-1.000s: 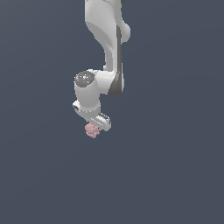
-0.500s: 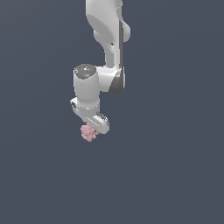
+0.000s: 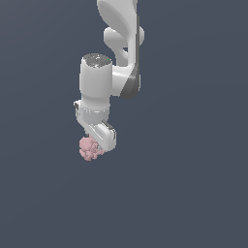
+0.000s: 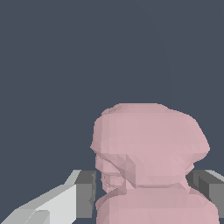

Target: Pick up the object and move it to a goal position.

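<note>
The object (image 3: 90,148) is a small dusty-pink lumpy cluster. It hangs under the white arm in the exterior view, held at the gripper (image 3: 95,145). In the wrist view the object (image 4: 148,148) fills the middle, squeezed between the two grey finger pads (image 4: 85,192), one on each side. The gripper (image 4: 146,192) is shut on it. The object hangs against plain dark background, with no surface seen beneath it.
Only a flat dark grey-blue background shows around the arm (image 3: 118,43) in both views. No goal marker, table edge or other object is visible.
The arm has carried the object a little toward the exterior view's left and slightly lower, and the wrist has turned more upright. The grip has stayed shut.
</note>
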Robot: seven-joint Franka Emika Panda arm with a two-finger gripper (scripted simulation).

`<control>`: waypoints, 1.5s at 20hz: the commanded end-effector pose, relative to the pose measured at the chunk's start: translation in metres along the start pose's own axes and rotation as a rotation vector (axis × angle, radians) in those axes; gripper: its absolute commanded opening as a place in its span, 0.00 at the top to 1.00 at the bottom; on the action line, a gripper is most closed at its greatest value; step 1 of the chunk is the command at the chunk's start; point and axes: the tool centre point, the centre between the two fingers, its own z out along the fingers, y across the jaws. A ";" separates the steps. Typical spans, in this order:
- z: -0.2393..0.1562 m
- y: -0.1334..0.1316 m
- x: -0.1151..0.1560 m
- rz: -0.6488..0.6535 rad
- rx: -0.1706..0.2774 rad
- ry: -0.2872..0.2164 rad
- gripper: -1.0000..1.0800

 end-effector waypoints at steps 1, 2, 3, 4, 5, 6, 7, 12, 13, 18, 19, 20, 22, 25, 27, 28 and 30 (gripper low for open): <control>-0.014 -0.006 0.013 0.040 0.005 0.045 1.00; -0.019 -0.008 0.018 0.055 0.006 0.062 1.00; -0.024 -0.009 0.023 0.070 0.008 0.079 1.00; -0.030 -0.011 0.028 0.085 0.009 0.096 1.00; -0.035 -0.013 0.032 0.100 0.010 0.112 1.00; -0.040 -0.014 0.037 0.114 0.012 0.129 1.00; -0.046 -0.016 0.041 0.128 0.013 0.145 1.00; -0.073 -0.022 0.062 0.199 0.019 0.225 1.00; -0.079 -0.023 0.066 0.213 0.020 0.240 1.00; -0.107 -0.026 0.083 0.281 0.025 0.318 1.00; -0.113 -0.027 0.087 0.294 0.026 0.333 1.00; -0.119 -0.028 0.090 0.308 0.027 0.348 1.00; -0.130 -0.028 0.096 0.335 0.029 0.379 1.00; -0.148 -0.029 0.105 0.376 0.031 0.425 1.00; -0.161 -0.030 0.110 0.403 0.033 0.456 1.00; -0.167 -0.030 0.113 0.417 0.033 0.472 1.00; -0.180 -0.030 0.117 0.444 0.035 0.503 1.00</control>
